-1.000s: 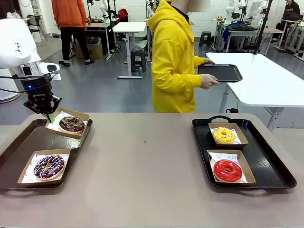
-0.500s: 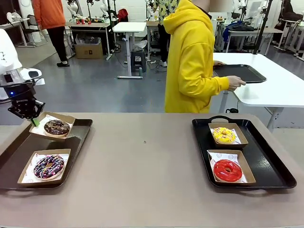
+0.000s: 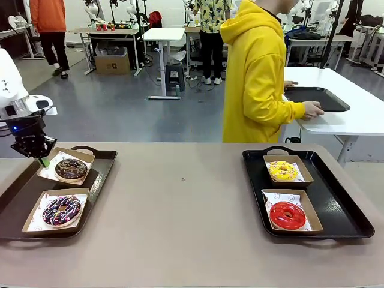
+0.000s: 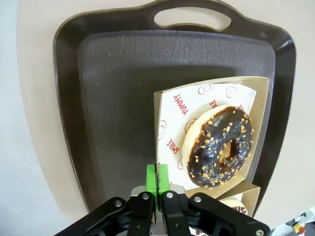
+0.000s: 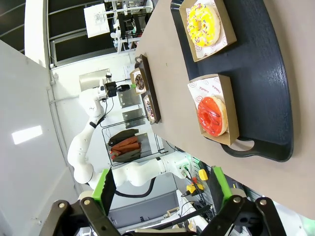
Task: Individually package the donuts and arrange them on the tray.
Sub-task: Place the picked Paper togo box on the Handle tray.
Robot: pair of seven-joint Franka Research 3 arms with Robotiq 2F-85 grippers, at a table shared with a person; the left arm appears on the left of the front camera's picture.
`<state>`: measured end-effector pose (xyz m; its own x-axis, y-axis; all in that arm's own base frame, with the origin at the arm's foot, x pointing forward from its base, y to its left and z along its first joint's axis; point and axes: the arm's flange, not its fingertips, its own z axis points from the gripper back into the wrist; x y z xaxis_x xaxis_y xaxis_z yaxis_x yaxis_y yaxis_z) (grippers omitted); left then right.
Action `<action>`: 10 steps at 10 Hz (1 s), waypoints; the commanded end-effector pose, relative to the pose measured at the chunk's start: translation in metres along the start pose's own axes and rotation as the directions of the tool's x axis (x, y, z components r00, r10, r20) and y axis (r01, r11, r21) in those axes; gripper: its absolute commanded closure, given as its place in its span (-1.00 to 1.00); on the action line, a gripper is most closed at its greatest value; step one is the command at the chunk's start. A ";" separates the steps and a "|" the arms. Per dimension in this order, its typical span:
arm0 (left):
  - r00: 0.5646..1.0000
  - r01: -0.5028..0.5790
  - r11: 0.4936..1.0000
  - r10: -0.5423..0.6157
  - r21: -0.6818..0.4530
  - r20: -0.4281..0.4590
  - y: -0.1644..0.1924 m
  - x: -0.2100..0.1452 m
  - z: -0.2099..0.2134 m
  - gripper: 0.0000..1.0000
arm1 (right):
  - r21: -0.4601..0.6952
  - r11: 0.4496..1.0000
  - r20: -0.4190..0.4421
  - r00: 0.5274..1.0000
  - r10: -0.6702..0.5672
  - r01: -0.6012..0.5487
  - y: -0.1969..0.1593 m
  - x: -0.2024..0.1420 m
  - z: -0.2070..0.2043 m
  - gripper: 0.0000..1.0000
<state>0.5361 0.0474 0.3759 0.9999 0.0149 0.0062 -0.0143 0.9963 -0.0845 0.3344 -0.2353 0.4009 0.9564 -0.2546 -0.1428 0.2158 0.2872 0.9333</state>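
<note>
My left gripper (image 3: 42, 158) is shut on the left edge of a paper-lined cardboard box (image 4: 170, 105) that holds a chocolate donut (image 3: 71, 168) with crumb topping (image 4: 220, 146). The box sits low over the far end of the left black tray (image 3: 96, 174); I cannot tell whether it touches. A drizzled dark donut (image 3: 61, 210) lies boxed at that tray's near end. The yellow sprinkled donut (image 3: 282, 170) and red donut (image 3: 287, 215) lie boxed on the right tray (image 3: 342, 207). My right gripper (image 5: 162, 196) hangs open, clear of the right tray.
A person in a yellow hoodie (image 3: 258, 78) stands at the far side, hands on another black tray (image 3: 316, 99) on a white table. The brown table's middle (image 3: 180, 204) is bare. Other people and tables stand farther back.
My left gripper has carried the boxed chocolate donut left and down onto the left tray's far end. The person has stepped right and lowered the spare tray to the white table.
</note>
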 end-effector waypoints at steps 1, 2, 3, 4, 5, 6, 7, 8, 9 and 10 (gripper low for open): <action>0.999 -0.012 0.999 0.010 0.053 0.043 -0.008 -0.007 -0.001 0.98 | 0.008 1.000 -0.006 1.000 -0.001 0.001 0.000 0.000 0.002 -1.00; 0.999 -0.011 0.999 0.008 0.048 0.043 -0.011 -0.008 -0.003 0.98 | 0.008 1.000 -0.006 1.000 -0.001 0.001 0.000 0.000 0.002 -1.00; 0.999 -0.003 0.999 0.001 0.041 0.035 -0.012 -0.010 -0.005 0.87 | 0.008 1.000 -0.006 1.000 -0.001 0.001 0.000 0.000 0.002 -1.00; 1.000 0.001 0.999 -0.002 0.035 0.030 -0.013 -0.007 -0.004 -0.21 | 0.008 1.000 -0.006 1.000 -0.001 0.001 0.000 0.000 0.002 -1.00; 1.000 -0.002 1.000 0.001 0.028 0.022 -0.014 -0.009 -0.006 -0.32 | 0.008 1.000 -0.006 1.000 -0.001 0.001 0.000 0.000 0.002 -1.00; 1.000 -0.008 0.999 0.008 0.031 -0.001 -0.014 -0.009 -0.008 -1.00 | 0.008 1.000 -0.006 1.000 -0.001 0.001 0.000 0.000 0.002 -1.00; 1.000 -0.009 1.000 0.009 0.030 -0.001 -0.014 -0.010 -0.008 -1.00 | 0.008 1.000 -0.006 1.000 -0.001 0.001 0.000 0.000 0.002 -1.00; 1.000 -0.011 1.000 0.011 0.029 -0.002 -0.013 -0.010 -0.008 -1.00 | 0.008 1.000 -0.006 1.000 -0.001 0.001 0.000 0.000 0.002 -1.00; 1.000 -0.018 1.000 0.018 0.023 -0.005 -0.011 -0.011 -0.007 -0.59 | 0.008 1.000 -0.006 1.000 -0.001 0.001 0.000 0.000 0.002 -1.00; 1.000 -0.023 1.000 0.023 0.012 -0.012 -0.009 -0.009 -0.003 0.02 | 0.008 1.000 -0.006 1.000 -0.001 0.001 0.000 0.000 0.002 -1.00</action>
<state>0.5299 0.0382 0.3679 0.9999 0.0120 0.0014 -0.0119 0.9976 -0.0676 0.3344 -0.2353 0.4009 0.9565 -0.2545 -0.1428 0.2158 0.2872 0.9333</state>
